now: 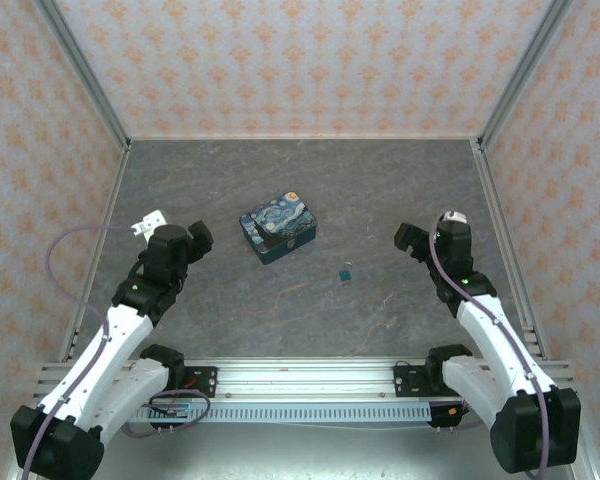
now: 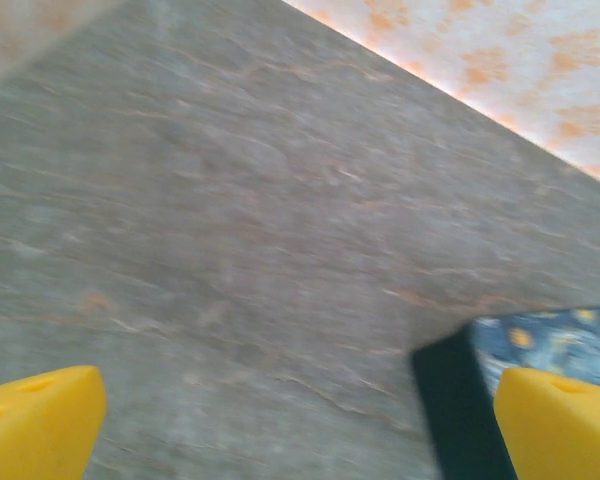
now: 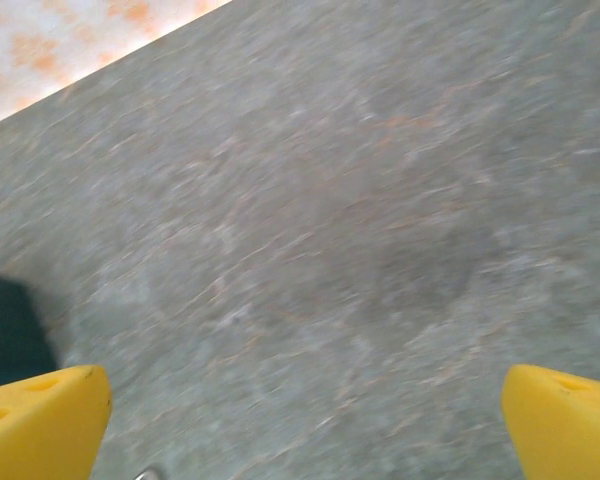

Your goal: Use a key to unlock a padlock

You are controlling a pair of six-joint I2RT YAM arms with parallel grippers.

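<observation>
Seen from above, a grey stone-patterned table [image 1: 230, 310] is sitting inside walls [image 1: 280, 60] papered in pale orange. A tiny dark teal padlock [image 1: 347, 272] is lying on the table, a little right of centre. It is nearer the arms than a blue-and-yellow swirl-painted tin [image 1: 278, 231], which is resting up and to the left of it, not touching it. The left claw [image 1: 198, 238] is hovering near the tin, on its left. The right claw [image 1: 408, 238] is hovering to the right of the padlock, well apart from it. In the left wrist view, the yellow fingertips [image 2: 38, 420] are standing wide apart, so this claw is open and gripping nothing; a corner of the tin is showing beside the right-hand one. In the right wrist view, the yellow fingertips [image 3: 40, 415] are likewise spread wide and gripping nothing, above a blurred grey table surface.
</observation>
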